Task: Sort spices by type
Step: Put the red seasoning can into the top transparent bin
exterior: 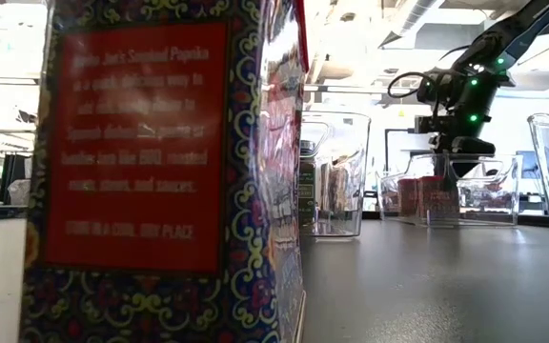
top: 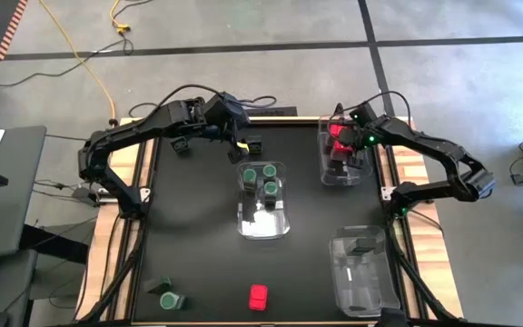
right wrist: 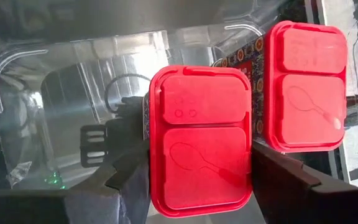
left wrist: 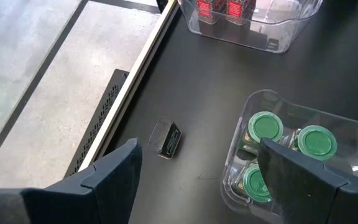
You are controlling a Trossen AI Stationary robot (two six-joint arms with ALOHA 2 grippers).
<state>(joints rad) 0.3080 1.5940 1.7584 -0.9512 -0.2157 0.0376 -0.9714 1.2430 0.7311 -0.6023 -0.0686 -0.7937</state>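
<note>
three green-topped jars (top: 263,178) in the centre bin (top: 263,218); two red boxes (right wrist: 201,137) in the right bin (top: 343,168) at 1 o'clock; one red box (top: 258,296) loose at 6 o'clock; right gripper (right wrist: 197,180) fingers apart, one box between them; left gripper (left wrist: 197,180) spread, empty, beside the jars

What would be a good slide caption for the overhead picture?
Right gripper straddles a red box in its bin; left gripper waits beside the green jars.

High cam: straight down, far, whole counter (top: 207,263). Low cam: counter level, red paprika box (exterior: 160,162) right against lens. Left wrist: looks down on green-lid bin (left wrist: 278,155), shared with high. Right wrist: close over red-box bin (right wrist: 73,93).
</note>
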